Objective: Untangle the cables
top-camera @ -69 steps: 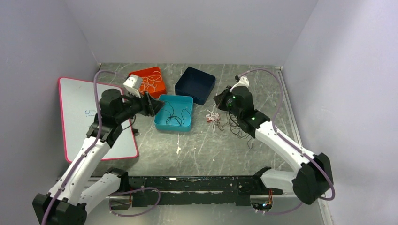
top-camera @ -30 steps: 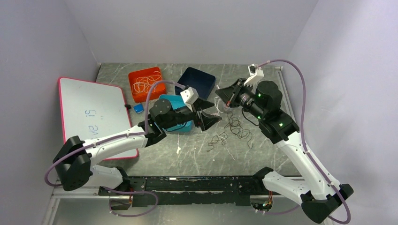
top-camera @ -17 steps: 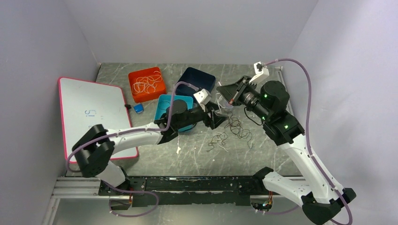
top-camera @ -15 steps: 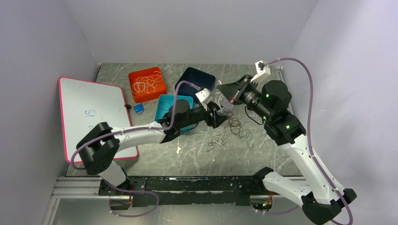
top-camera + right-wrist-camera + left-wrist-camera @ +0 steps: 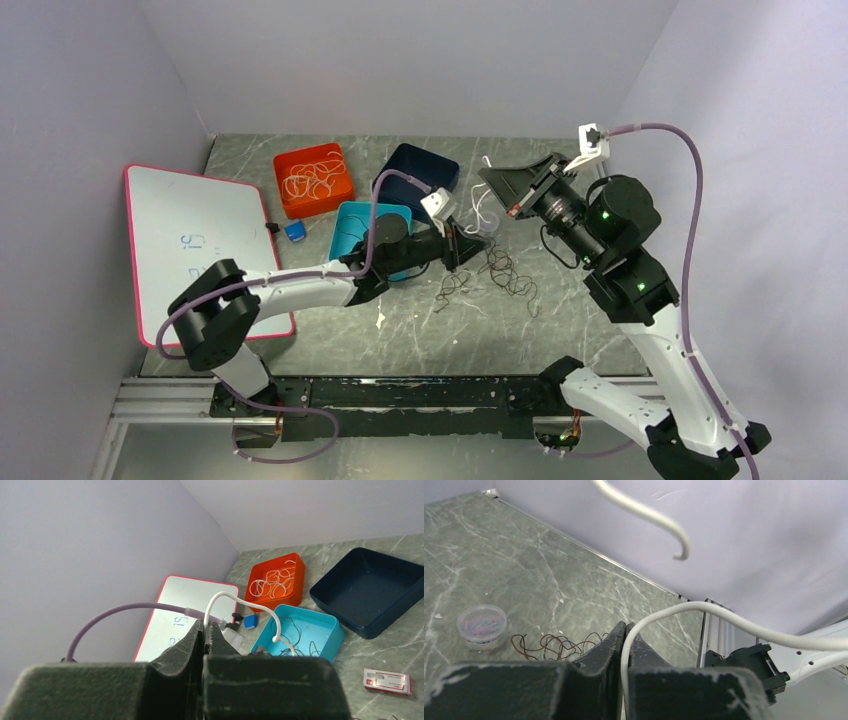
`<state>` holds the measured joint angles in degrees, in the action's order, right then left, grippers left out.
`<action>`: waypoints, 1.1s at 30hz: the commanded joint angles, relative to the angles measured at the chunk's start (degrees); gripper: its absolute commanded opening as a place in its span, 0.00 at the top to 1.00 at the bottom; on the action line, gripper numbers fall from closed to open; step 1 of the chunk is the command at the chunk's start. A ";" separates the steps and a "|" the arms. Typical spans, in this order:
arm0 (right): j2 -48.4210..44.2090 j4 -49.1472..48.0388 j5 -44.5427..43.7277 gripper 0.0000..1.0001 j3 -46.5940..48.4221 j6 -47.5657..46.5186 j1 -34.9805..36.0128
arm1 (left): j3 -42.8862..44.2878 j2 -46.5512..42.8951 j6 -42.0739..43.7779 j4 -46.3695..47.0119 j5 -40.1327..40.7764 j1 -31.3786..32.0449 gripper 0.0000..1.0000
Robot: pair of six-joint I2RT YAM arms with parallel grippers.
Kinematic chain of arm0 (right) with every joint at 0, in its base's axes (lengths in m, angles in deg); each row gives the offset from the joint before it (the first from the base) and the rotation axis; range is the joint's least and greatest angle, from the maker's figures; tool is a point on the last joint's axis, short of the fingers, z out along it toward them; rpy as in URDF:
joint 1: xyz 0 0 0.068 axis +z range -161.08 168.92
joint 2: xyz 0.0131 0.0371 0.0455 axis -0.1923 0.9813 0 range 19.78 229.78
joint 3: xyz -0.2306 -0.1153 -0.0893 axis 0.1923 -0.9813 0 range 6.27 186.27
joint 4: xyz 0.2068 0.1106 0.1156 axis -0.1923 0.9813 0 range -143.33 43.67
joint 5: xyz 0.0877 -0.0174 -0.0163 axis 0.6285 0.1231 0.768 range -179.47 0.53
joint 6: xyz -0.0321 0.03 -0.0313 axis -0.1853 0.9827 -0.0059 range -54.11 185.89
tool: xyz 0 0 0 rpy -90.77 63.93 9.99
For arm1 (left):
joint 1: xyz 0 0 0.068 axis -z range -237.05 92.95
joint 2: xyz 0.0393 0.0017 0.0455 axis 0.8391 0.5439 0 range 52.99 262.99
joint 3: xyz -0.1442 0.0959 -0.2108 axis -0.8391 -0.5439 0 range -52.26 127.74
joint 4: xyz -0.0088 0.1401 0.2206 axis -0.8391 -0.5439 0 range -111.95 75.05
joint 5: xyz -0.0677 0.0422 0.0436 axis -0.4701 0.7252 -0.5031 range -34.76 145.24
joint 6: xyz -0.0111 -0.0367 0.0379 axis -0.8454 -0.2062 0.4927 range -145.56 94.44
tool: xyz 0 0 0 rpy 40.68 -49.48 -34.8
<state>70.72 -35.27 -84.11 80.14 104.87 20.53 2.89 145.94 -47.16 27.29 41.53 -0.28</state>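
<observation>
A white cable (image 5: pixel 482 212) hangs in the air between my two grippers. My right gripper (image 5: pixel 496 184) is raised above the table's back middle, shut on one part of the cable (image 5: pixel 226 595), which arcs out from the fingertips (image 5: pixel 206 625). My left gripper (image 5: pixel 477 241) reaches in from the left just below and is shut on the same cable (image 5: pixel 704 608), which runs out between its jaws (image 5: pixel 625 626). A free hooked end (image 5: pixel 680 554) dangles above. Thin dark cables (image 5: pixel 508 271) lie tangled on the table under the grippers, brown in the left wrist view (image 5: pixel 555 645).
An orange tray (image 5: pixel 313 178) of pale loops, a teal tray (image 5: pixel 352 222) with thin black wires and a navy tray (image 5: pixel 414 170) stand at the back. A whiteboard (image 5: pixel 195 240) lies left, with a blue eraser (image 5: pixel 294 231) beside it. A small tub (image 5: pixel 481 625) and a card (image 5: pixel 387 680) lie on the table.
My left arm swung right across the table and its jaws closed on the white cable. My right gripper rose and drew back to the right with the cable in it.
</observation>
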 commanded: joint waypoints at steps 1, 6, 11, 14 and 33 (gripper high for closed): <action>-1.38 1.28 -2.49 1.00 -0.59 -1.03 0.29 | -0.46 -4.29 -0.02 -1.41 1.08 0.33 0.93; -3.23 5.70 -6.35 1.00 -2.03 -3.91 0.29 | -0.52 -11.47 5.58 -9.80 6.18 0.27 0.93; -6.14 6.60 -7.29 0.89 -7.47 -4.94 0.29 | 4.56 -18.70 11.11 -21.37 11.08 -0.14 0.93; -7.18 5.99 -6.84 0.83 -10.14 -4.97 0.29 | 8.32 -21.04 13.64 -26.91 12.88 -0.98 0.93; -5.39 -2.08 2.48 0.57 -19.19 -6.99 0.33 | 30.09 -19.35 13.92 -49.97 8.28 -23.22 0.93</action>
<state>65.36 -34.33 -84.83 62.39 99.47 20.53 27.92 124.74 -34.44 -16.21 51.82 -19.31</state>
